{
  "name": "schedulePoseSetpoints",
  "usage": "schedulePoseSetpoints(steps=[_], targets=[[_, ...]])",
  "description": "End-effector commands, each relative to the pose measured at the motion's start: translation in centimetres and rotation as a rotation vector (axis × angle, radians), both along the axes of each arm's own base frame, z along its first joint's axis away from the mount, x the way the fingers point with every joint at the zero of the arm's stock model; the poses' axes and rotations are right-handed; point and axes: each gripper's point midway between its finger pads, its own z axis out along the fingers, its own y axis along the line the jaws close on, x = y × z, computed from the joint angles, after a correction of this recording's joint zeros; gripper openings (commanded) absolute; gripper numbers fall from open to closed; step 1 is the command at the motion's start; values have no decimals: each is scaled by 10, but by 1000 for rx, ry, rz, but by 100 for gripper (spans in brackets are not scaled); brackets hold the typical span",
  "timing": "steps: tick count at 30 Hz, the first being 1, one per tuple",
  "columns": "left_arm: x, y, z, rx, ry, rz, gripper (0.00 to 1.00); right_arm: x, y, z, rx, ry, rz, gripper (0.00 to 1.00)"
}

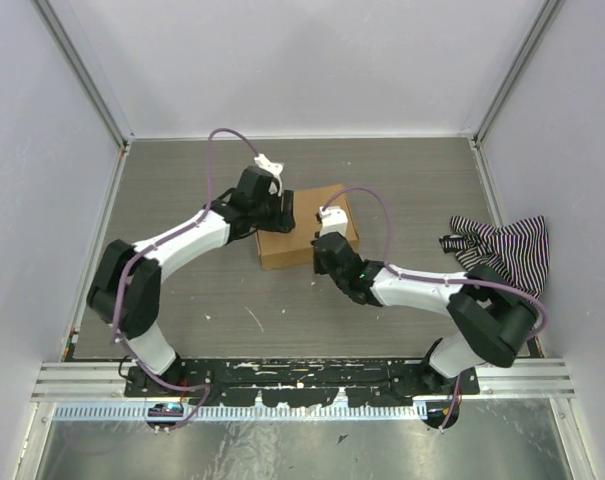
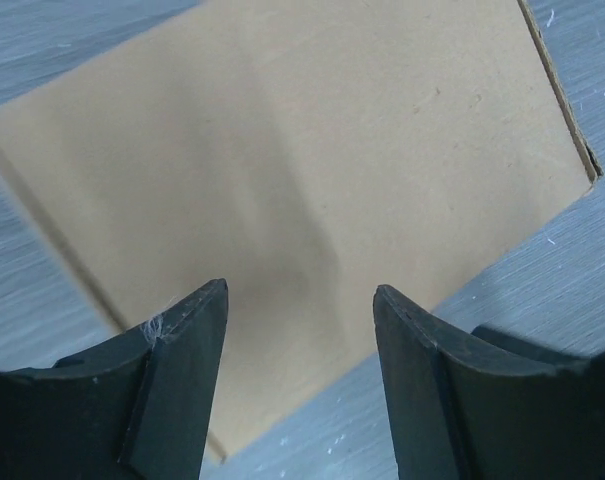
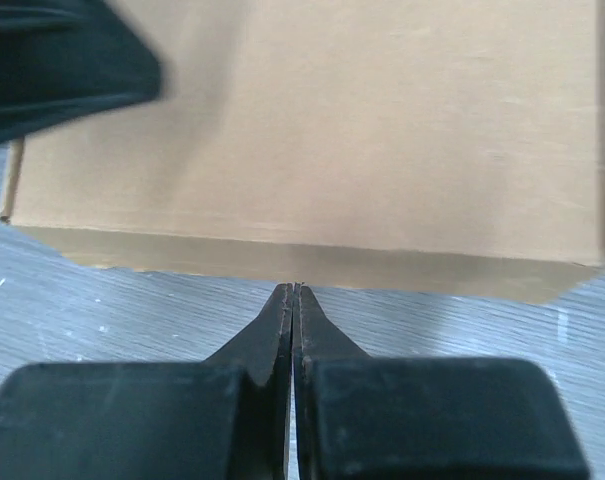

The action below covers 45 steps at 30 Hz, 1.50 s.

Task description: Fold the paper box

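Note:
The paper box (image 1: 294,245) is a closed brown carton lying flat at the table's middle. It fills the left wrist view (image 2: 312,150) and the right wrist view (image 3: 342,130). My left gripper (image 1: 280,214) is open and empty, hovering over the box's left part, its jaws (image 2: 300,290) wide apart above the lid near one edge. My right gripper (image 1: 324,252) is shut and empty, its tips (image 3: 295,288) right at the box's near side wall, close to the table. A dark blurred shape at the top left of the right wrist view is the left gripper (image 3: 62,60).
A black-and-white striped cloth (image 1: 502,250) lies bunched at the right wall. Pale walls enclose the grey table (image 1: 182,180) on the left, back and right. A metal rail (image 1: 302,380) with the arm bases runs along the near edge.

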Motion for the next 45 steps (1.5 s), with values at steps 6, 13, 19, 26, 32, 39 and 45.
schedulePoseSetpoints(steps=[6, 13, 19, 26, 32, 39, 45], targets=[[-34, 67, 17, 47, -99, 190, 67, 9, -101, -12, 10, 66, -302, 1], [-73, 85, -9, 45, -20, 201, 63, 20, -130, 11, 6, 39, -389, 2], [-86, 95, -18, 55, 17, 235, 63, 28, -147, 16, -29, 51, -458, 6], [-92, 123, -4, 107, -6, 350, 100, 20, -142, 36, 9, 36, -380, 97], [-96, 128, 1, 114, -8, 352, 98, 12, -133, 49, 19, 48, -294, 100], [-101, 126, 5, 81, -17, 344, 98, 6, -143, 47, -2, 46, -323, 100], [-104, 128, 4, 85, -14, 342, 98, 5, -143, 45, 1, 55, -330, 100]])
